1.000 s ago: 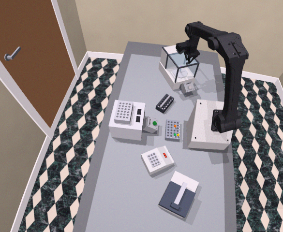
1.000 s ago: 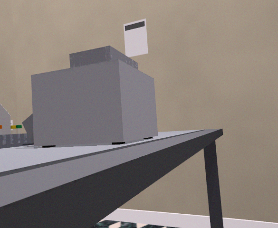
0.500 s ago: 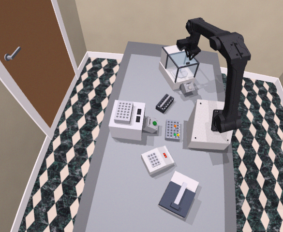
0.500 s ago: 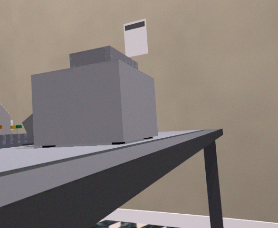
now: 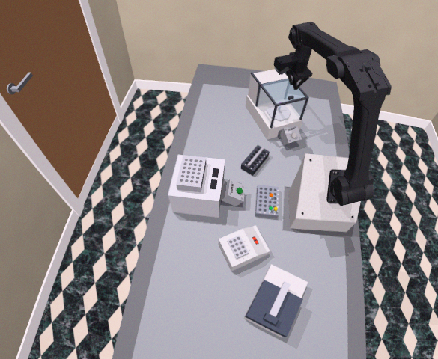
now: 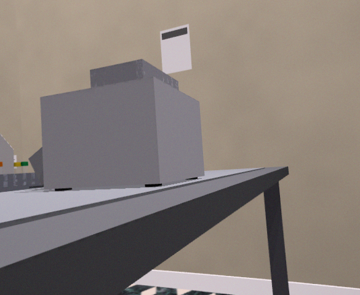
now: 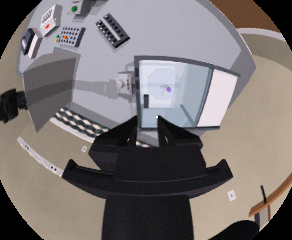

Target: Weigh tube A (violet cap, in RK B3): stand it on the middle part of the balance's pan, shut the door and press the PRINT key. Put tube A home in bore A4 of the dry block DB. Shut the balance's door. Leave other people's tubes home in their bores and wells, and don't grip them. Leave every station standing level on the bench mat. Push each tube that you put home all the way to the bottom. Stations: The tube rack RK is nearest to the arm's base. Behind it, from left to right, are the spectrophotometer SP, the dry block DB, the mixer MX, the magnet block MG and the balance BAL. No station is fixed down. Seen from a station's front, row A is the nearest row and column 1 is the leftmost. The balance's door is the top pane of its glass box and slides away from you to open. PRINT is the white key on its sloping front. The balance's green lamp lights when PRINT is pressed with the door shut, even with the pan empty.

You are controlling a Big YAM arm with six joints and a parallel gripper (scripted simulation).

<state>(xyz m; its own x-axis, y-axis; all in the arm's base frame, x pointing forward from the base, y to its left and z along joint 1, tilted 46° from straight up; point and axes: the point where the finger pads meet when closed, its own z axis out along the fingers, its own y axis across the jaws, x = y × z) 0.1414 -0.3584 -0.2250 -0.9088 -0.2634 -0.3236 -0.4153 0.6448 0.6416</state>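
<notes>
Gripper (image 5: 296,85) (image 7: 147,118) stands partly open, nothing between its fingers, above the balance (image 5: 258,117) (image 7: 225,100). Tube A (image 7: 169,89) stands on the pan (image 7: 157,94). Weighing appears in hand; next, verify door closure, then press PRINT.

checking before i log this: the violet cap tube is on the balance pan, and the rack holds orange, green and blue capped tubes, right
Not blue: the rack's third cap is yellow, as the top view shows. The rest stands.
</notes>
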